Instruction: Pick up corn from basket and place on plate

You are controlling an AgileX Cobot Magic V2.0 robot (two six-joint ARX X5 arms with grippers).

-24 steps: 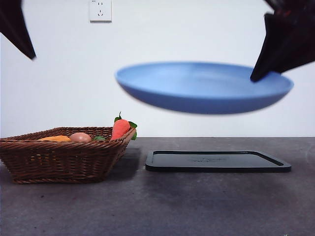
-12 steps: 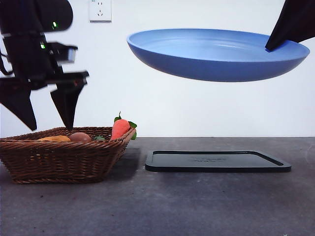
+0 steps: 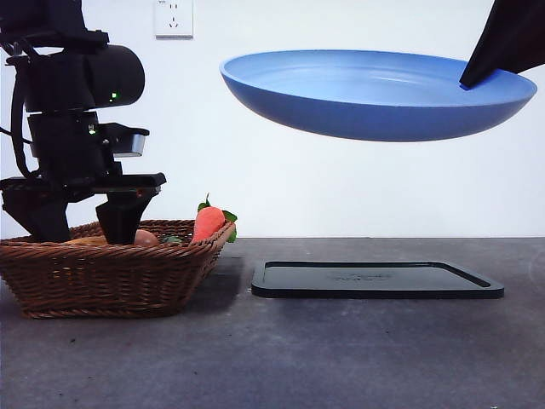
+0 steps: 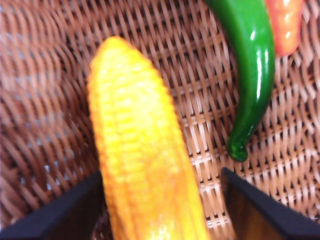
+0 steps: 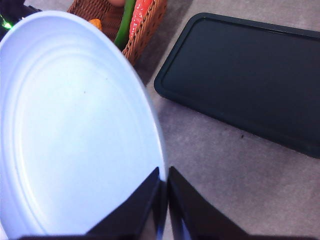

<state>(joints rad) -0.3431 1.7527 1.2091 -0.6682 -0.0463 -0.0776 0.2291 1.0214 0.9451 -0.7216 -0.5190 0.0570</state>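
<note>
inside the one dark brown woven wicker basket (image 3: 102, 268), my left gripper (image 4: 160, 210) straddles one bumpy yellow corn cob (image 4: 140, 150), jaws apart, cob's lower end cut off; my right gripper (image 5: 164, 200) pinches the single round blue plastic plate (image 5: 75, 130) by its rim.

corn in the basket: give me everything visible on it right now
The corn is a glossy orange-yellow toy cob, plastic-looking, with rows of bumpy kernels and a rounded tip. It lies on its side on the woven floor of the basket, apart from a green pepper. The left pincer is open, one black jaw on each side of the cob's near end; contact can't be confirmed. In the front view the cob is almost entirely hidden behind the basket rim and the arm.
</note>
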